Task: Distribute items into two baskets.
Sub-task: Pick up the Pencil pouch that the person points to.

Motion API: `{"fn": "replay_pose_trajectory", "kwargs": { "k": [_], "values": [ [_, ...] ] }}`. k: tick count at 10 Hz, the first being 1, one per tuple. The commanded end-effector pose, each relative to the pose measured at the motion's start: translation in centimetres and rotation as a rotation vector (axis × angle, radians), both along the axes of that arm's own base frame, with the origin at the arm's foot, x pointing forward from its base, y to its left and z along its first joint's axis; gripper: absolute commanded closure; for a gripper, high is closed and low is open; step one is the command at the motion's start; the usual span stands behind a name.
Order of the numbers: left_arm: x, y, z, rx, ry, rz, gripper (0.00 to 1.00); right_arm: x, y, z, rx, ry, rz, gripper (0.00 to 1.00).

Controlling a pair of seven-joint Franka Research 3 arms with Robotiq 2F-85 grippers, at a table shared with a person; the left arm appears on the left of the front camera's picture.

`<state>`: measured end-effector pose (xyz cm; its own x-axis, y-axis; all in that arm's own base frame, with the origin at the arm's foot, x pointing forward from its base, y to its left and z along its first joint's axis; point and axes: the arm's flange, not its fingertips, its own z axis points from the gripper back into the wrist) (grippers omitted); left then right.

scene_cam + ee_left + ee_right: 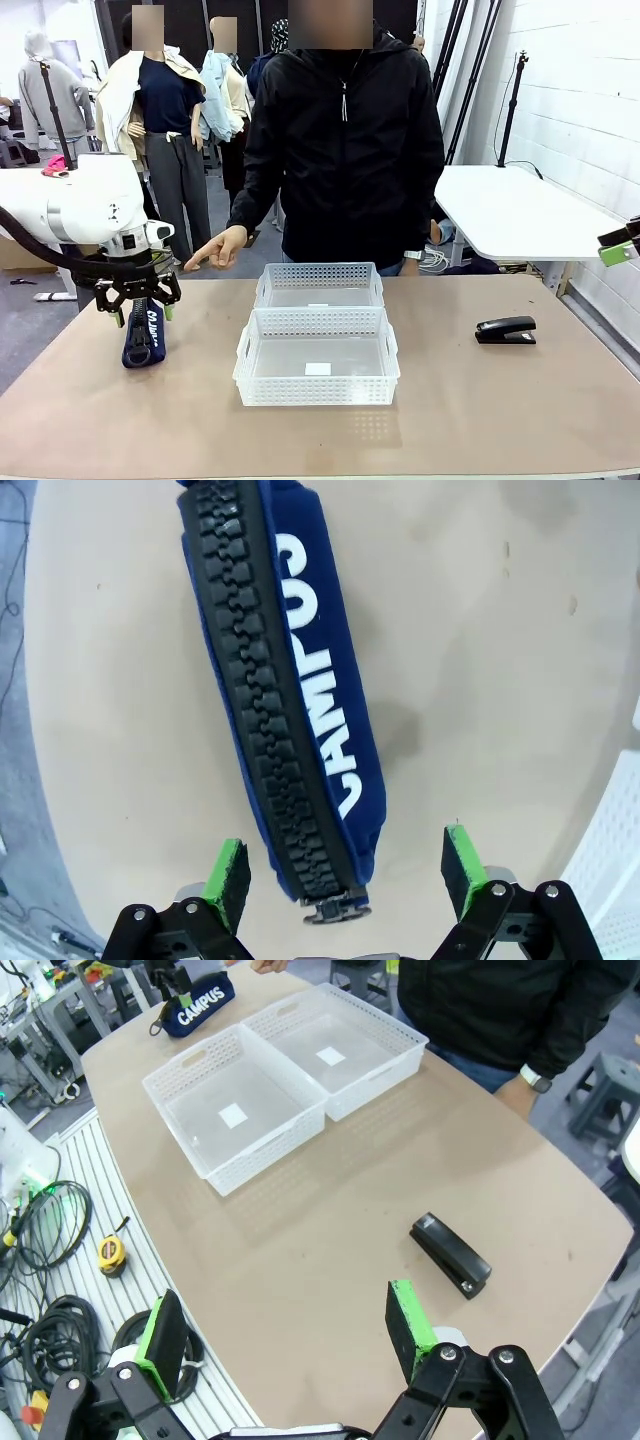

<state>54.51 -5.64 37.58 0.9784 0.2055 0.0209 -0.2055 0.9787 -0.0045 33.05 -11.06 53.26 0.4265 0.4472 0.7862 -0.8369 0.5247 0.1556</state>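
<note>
tan tabletop, matte, mostly bare around the near basket. far basket butts against its far rim. neither holds an item yet.

navy "campus" pouch lies on the table left of the near basket, well apart from it, zipper facing up. left gripper straddles one end of the pouch, pads spread wide, neither touching the fabric. right gripper is also spread and carries nothing, hanging high to the right of the near basket. black stapler sits on the table right of the near basket, well apart.

handling, my guess: the pouch is soft and light and will sag if taken by one end. the chunky zipper gives a firmer ridge. pinch across the narrow width, nearer the middle. the stapler looks rigid, smooth and denser, so grip across its sides at mid-length.

room: clear run from the pouch to the near basket's left rim. lift high enough that a dangling end clears the mesh wall. person's hand points from beyond the pouch, far-left of the near basket, so keep the swing low on that side. the table's left edge is near the pouch.
</note>
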Motion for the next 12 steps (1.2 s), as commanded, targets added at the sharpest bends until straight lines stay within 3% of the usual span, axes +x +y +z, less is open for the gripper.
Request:
{"fn": "replay_pose_trajectory", "kwargs": {
  "k": [1,4,5,9,12],
  "values": [
    [-0.4,-0.1,-0.3,0.017,-0.031,0.01,0.0,0.1,0.0,0.0,0.018,-0.013,0.008,0.0],
    [-1.0,0.6,-0.2,-0.07,0.013,-0.116,0.0,0.1,0.0,0.0,0.018,-0.013,0.008,0.0],
    [-0.1,0.0,-0.4,-0.006,-0.011,-0.015,0.0,0.1,0.0,0.0,0.018,-0.013,0.008,0.0],
    [-0.2,0.1,-0.4,-0.023,-0.005,-0.038,0.0,0.1,0.0,0.0,0.018,-0.013,0.008,0.0],
    [1.4,1.0,-1.6,0.041,-0.055,0.124,0.0,0.1,0.0,0.0,0.018,-0.013,0.008,0.0]
  ]
}}
